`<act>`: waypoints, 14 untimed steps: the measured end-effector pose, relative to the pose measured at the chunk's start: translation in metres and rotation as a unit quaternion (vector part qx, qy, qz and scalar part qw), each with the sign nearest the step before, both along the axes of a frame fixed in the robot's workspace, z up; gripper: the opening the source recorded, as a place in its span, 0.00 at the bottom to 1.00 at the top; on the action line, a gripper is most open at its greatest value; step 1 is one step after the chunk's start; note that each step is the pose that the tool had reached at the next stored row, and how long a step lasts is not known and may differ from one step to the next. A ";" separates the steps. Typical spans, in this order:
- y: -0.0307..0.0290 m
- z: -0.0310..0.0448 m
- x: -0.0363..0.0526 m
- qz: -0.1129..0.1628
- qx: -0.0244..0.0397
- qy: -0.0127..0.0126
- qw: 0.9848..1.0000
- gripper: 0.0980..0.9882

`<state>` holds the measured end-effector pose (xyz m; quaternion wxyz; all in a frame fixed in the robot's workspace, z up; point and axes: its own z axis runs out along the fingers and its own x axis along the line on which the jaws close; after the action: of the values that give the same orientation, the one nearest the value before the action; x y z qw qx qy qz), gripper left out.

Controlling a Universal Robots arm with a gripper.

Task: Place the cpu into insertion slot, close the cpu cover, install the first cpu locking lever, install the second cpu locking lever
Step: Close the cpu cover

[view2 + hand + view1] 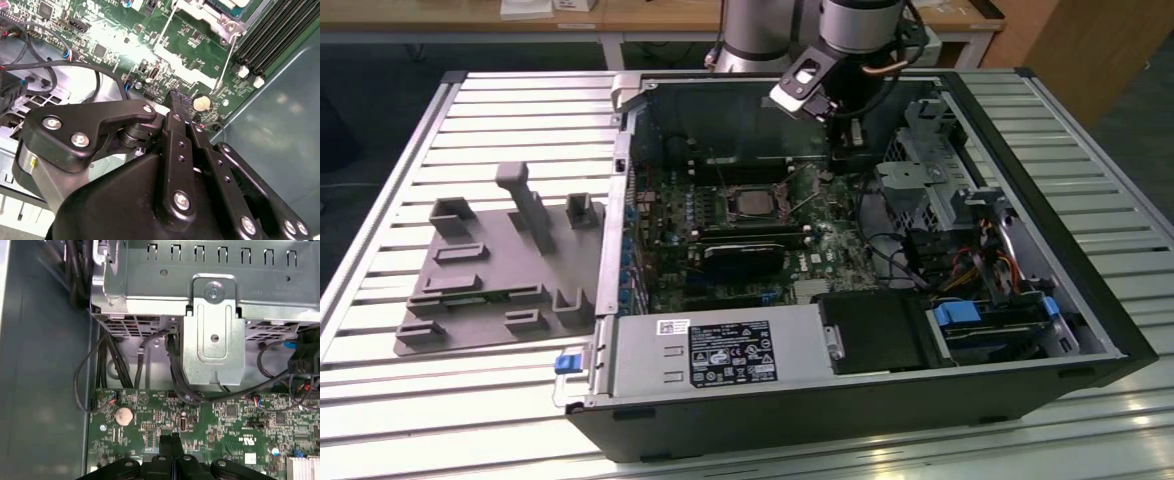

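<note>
Case [881,425] is open on its upper side, so entry from above is free; gripper [842,152], fingers pressed together, hangs over a bare strip of board [225,425] between socket [750,204] and drive cage [914,188]. In the first wrist view a bracket [212,335] and black cables [176,382] crowd that strip, and the case wall [45,370] closes one flank. In the second wrist view thin wire levers [228,55] edge the socket frame with memory slots [272,30] beyond; in the exterior view a black card [747,258] walls off the socket's near side.
</note>
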<state>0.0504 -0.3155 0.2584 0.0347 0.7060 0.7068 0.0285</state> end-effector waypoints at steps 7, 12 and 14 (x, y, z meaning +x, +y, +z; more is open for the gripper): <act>0.0000 -0.0121 0.0019 -0.003 0.000 0.000 1.000 0.00; 0.0000 -0.0170 0.0020 -0.008 0.000 0.000 1.000 0.00; 0.0000 -0.0182 0.0020 -0.014 0.000 0.000 1.000 0.00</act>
<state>0.0524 -0.3154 0.2402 0.0347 0.7161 0.6966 0.0278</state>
